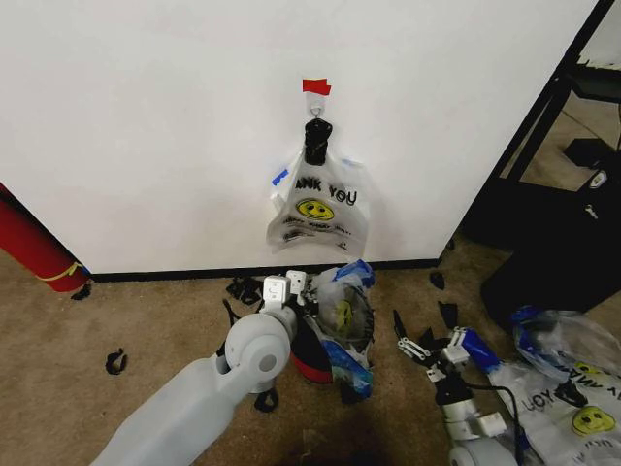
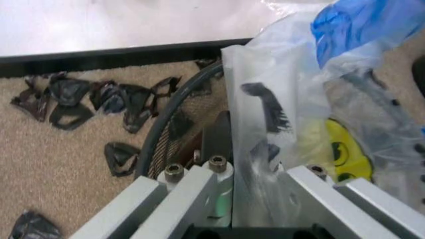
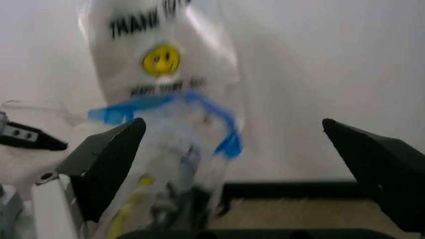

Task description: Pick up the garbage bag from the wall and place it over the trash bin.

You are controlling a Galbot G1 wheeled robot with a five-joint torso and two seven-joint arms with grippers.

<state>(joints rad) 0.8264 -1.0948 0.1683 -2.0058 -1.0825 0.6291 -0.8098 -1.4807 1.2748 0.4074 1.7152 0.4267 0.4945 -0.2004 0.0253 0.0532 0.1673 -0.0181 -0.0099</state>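
**Bag draped at the bin, left gripper pinching its film**

The garbage bag (image 1: 342, 316) is being held at the trash bin (image 1: 312, 357), which is standing on the brown carpet (image 1: 155, 325) just in front of the wall (image 1: 146, 116). Crumpled see-through plastic with blue tape strips is lying over the bin's far side and top, and part of the yellow smiley is being shown through the film.

The left gripper (image 2: 256, 172) is being kept at the bin's rim, its jaws pressed onto a fold of the bag, with the dark wire rim curving right beside them. In the head view the left gripper (image 1: 287, 289) is sitting at the far-left edge of the bin.

The right gripper (image 1: 419, 349) is being held low over the carpet to the right of the bin, apart from the bag, its jaws spread wide with nothing between them.

A bunch of printed bags (image 1: 318, 202) is hanging from the hook under the red tape (image 1: 316, 86). Black scraps (image 2: 99, 99) are lying scattered along the baseboard (image 1: 175, 273).
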